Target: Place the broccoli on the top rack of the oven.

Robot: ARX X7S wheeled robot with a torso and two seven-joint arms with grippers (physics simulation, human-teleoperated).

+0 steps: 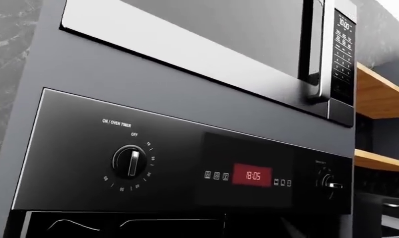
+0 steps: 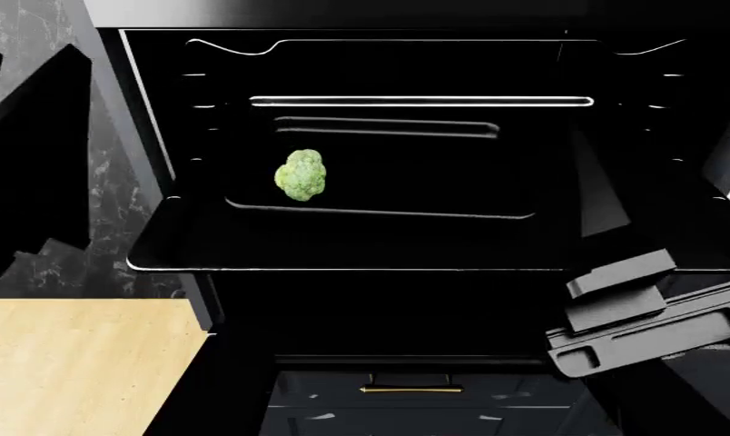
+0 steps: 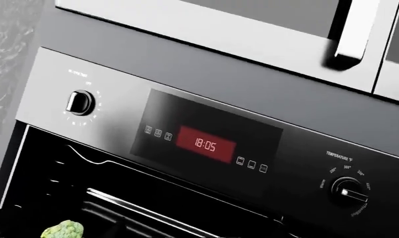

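The oven (image 2: pixel 147 136) stands open with a dark cavity. The light-green broccoli (image 2: pixel 300 175) lies on the top rack (image 2: pixel 340 265), the wide black shelf with pale edges, towards its left side. Nothing holds it. It also shows at the edge of the right wrist view (image 3: pixel 62 230). A black silhouette of my left arm (image 2: pixel 26 154) hangs left of the oven. A grey part of my right arm (image 2: pixel 637 313) is at the rack's front right corner. Neither wrist view shows any fingers, so I cannot tell how the jaws stand.
The oven's control panel with a red clock and knobs fills the wrist views (image 1: pixel 252 176) (image 3: pixel 206 145). A microwave (image 1: pixel 219 34) sits above it. Wooden shelves (image 1: pixel 378 94) are to the right. A light wooden surface (image 2: pixel 74 363) lies lower left, and a drawer with a gold handle (image 2: pixel 410 390) sits below the oven.
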